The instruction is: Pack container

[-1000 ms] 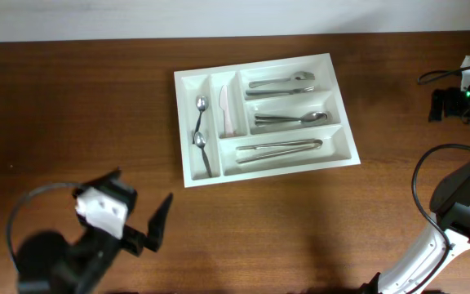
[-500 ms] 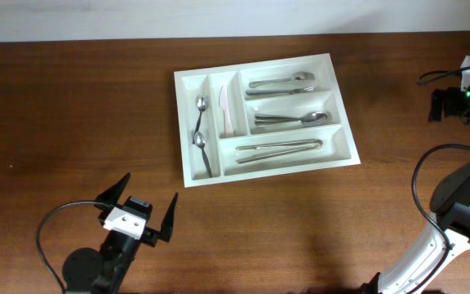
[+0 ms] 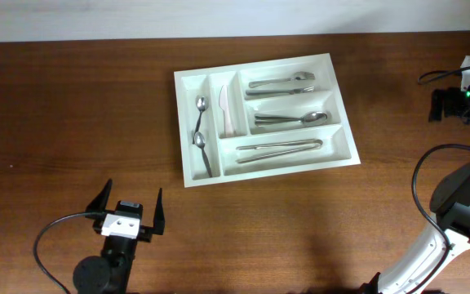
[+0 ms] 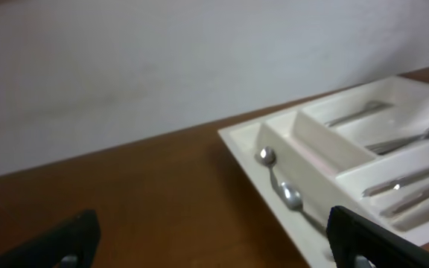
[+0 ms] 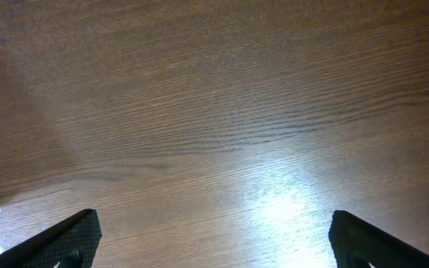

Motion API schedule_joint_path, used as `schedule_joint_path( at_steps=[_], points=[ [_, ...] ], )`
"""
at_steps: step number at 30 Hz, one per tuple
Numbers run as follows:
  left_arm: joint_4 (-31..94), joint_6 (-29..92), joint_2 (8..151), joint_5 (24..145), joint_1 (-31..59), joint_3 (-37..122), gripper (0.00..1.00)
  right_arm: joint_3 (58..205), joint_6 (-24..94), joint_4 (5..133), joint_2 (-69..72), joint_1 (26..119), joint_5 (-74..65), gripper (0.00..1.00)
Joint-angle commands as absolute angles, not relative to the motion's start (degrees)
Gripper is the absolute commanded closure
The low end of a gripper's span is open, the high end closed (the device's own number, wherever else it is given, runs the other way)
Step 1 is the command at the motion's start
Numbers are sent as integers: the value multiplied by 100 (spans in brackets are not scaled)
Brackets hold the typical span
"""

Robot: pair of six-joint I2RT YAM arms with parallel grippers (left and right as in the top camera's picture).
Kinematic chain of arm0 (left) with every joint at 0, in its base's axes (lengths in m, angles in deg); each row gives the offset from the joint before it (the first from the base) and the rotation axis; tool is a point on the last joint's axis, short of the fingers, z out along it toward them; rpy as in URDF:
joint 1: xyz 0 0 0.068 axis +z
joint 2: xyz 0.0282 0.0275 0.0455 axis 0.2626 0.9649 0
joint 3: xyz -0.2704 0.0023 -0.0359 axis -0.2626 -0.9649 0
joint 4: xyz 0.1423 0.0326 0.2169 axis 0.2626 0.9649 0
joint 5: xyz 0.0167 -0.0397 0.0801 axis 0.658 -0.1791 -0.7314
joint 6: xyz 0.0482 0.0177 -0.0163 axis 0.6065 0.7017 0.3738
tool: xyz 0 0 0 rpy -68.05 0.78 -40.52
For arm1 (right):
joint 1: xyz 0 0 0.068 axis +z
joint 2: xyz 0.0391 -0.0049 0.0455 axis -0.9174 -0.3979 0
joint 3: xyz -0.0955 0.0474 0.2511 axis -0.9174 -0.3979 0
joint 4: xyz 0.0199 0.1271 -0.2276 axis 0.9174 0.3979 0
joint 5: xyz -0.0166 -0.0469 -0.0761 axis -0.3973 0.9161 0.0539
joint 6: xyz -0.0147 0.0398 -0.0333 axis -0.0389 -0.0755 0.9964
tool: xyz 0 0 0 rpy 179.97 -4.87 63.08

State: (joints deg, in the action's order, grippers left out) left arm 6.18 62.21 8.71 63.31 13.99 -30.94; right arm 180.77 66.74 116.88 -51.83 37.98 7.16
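At seven o'clock on the tabletop (image 3: pixel 47 122), the left end effector (image 3: pixel 130 200) stands spread wide and empty. The container (image 3: pixel 343 149) lies toward one o'clock, slightly skewed. Its leftmost narrow compartment holds two small spoons (image 3: pixel 201 104), and the next holds a pale knife (image 3: pixel 226 110). At three o'clock of these, the long compartments hold forks (image 3: pixel 280 83), spoons (image 3: pixel 292 119) and long metal pieces (image 3: pixel 277 147). The right end effector (image 5: pixel 214 242) hangs spread over bare wood, holding nothing.

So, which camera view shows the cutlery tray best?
Overhead: the whole tray and all five compartments show. The left wrist view catches only one end, at a low angle; the right wrist view shows mostly table.
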Motion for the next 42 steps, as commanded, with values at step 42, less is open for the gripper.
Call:
schedule_joint_path(
  at_steps=[42],
  points=[
    [645, 6265, 812, 6143, 1438, -3509, 1, 18042, 6610, 11688, -5212, 3765, 681, 1]
  ],
)
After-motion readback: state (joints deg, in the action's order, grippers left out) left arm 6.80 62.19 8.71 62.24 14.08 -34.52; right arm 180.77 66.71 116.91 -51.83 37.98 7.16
